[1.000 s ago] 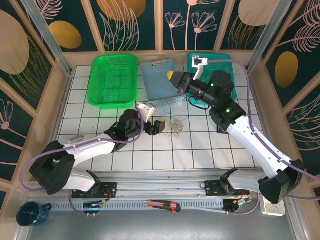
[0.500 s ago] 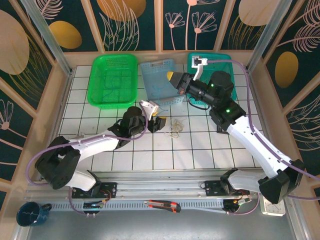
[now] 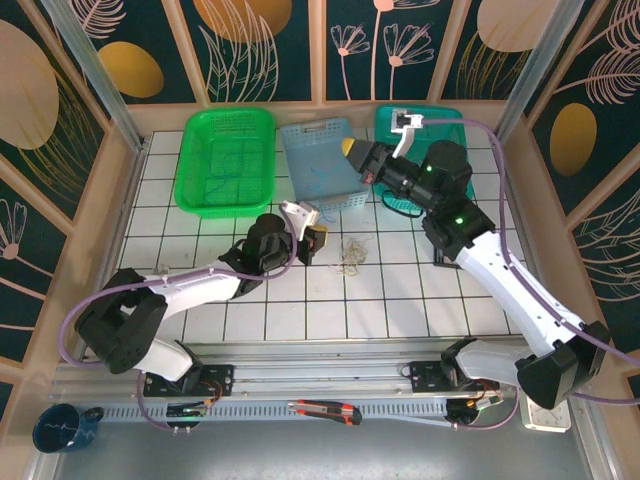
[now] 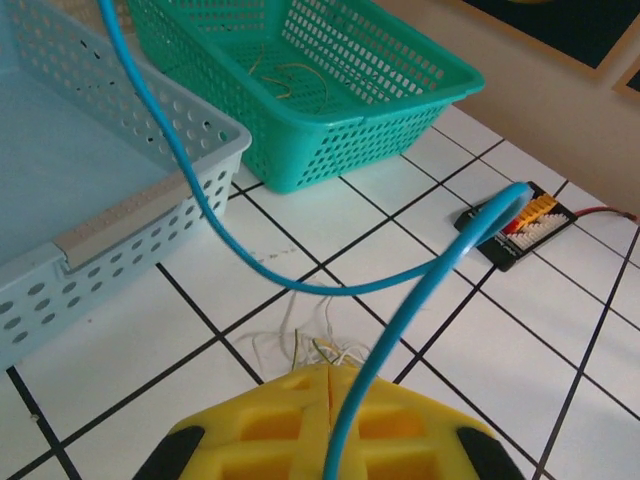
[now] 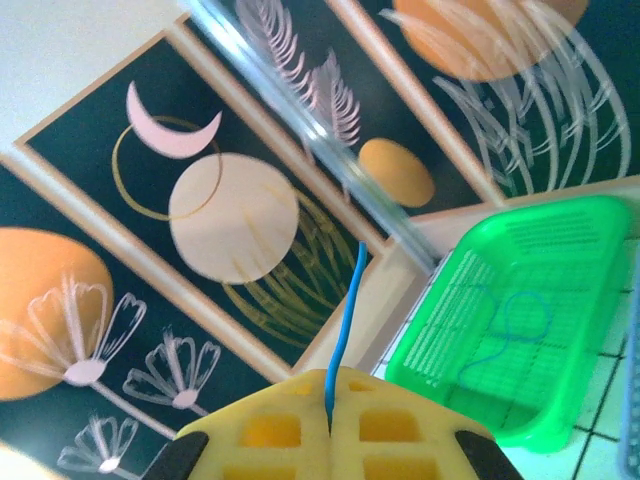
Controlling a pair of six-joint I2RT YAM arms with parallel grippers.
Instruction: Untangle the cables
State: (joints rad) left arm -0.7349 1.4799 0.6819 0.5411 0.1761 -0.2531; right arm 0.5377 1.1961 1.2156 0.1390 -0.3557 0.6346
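I keep both my left hand [image 4: 328, 425] and right hand [image 5: 330, 425] clamped on the blue cable [image 4: 300, 285], lifting it away from the tangle [image 3: 350, 255] mid-counter.

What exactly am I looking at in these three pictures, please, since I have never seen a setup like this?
These are two robot arms bolted at the near edge of a white tiled table. One picture looks down from above; the other two come from cameras on each wrist, so the yellow shapes at the bottom are that arm's own fingers. At the back stand three baskets: a bright green basket, a pale blue basket and a teal basket. A small tangle of thin cables lies on the tiles. The left gripper is shut on a blue cable that runs up over the pale blue basket. The right gripper, raised over the baskets, is shut on a blue cable as well, probably the same one.
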